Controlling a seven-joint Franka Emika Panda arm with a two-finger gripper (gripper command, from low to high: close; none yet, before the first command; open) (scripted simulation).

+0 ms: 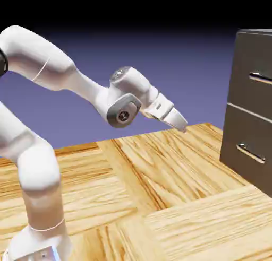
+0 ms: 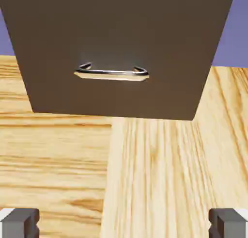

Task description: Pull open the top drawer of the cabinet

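The dark grey-brown cabinet (image 1: pixel 249 111) stands at the right edge of the exterior view. Its top drawer (image 1: pixel 254 82) has a slim silver bar handle (image 1: pixel 260 77). My gripper (image 1: pixel 180 123) hangs in the air well to the left of the cabinet, tilted down toward it and touching nothing. In the hand view the gripper (image 2: pixel 124 222) is open: its grey fingertips (image 2: pixel 19 221) sit far apart at the bottom corners with only table between them. The drawer front (image 2: pixel 121 48) that fills the top of that view, with its silver handle (image 2: pixel 112 72), appears to be the lower one.
The lower drawer (image 1: pixel 249 146) with its own silver handle (image 1: pixel 251 153) sits beneath the top one. A wooden parquet table (image 1: pixel 159 191) spreads between the arm and the cabinet's foot.
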